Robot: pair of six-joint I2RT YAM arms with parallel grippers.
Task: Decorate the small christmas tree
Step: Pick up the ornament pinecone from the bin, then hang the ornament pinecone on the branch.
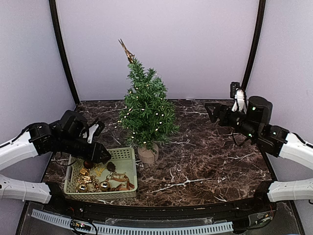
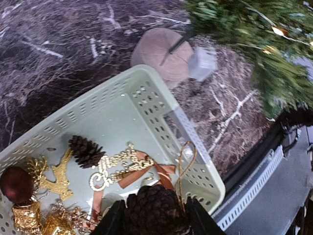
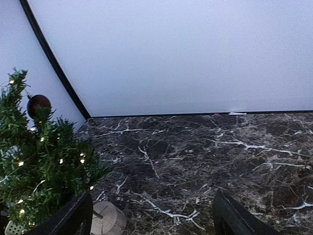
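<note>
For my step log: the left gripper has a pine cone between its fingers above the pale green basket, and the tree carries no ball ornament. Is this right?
Not fully: the small christmas tree does carry a dark red ball among its branches, as the right wrist view shows. The left gripper does have the pine cone between its fingers above the pale green basket.

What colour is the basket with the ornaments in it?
The basket is pale green; the left wrist view shows it best.

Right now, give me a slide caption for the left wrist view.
Left gripper grips a pine cone at the green basket.
</note>
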